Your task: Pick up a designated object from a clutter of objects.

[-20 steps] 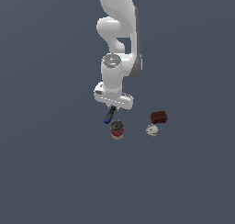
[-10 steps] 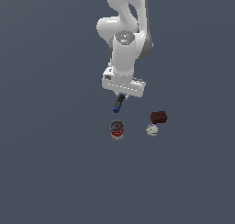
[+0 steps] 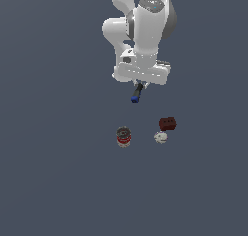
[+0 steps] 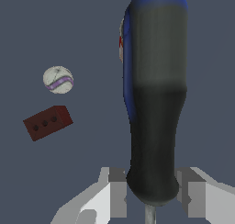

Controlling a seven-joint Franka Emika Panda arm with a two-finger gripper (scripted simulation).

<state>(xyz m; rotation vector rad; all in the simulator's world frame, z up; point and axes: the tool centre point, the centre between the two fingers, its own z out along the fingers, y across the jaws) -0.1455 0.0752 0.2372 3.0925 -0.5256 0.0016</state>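
**A:** Exterior view first: where is the slim screwdriver with the blue-and-black handle and thin grey metal shaft (image 3: 137, 93)?

**B:** Held roughly level in the white two-fingered gripper (image 3: 140, 83), well above the round red-and-grey can (image 3: 123, 136) and clear of the floor. Beside the can, toward the exterior view's right, sits the whitish ball (image 3: 160, 137), and the dark red block (image 3: 167, 123) is just beyond the ball.

**A:** How is it held?

**B:** In the wrist view the two fingers (image 4: 114, 193) stand on either side of the handle's narrow end, closed in nearly to its width. I'd say they are clamped on it, though the contact itself is hard to see.

**A:** So what makes the lift go well from here?

**B:** My judgement: keep the squeeze steady, because the grip sits at one end and the long handle sticks out to one side of it, so it could swing or pivot. Rise straight and smoothly, no sideways jerk. The can, ball and block are well below, so knocking them looks unlikely.
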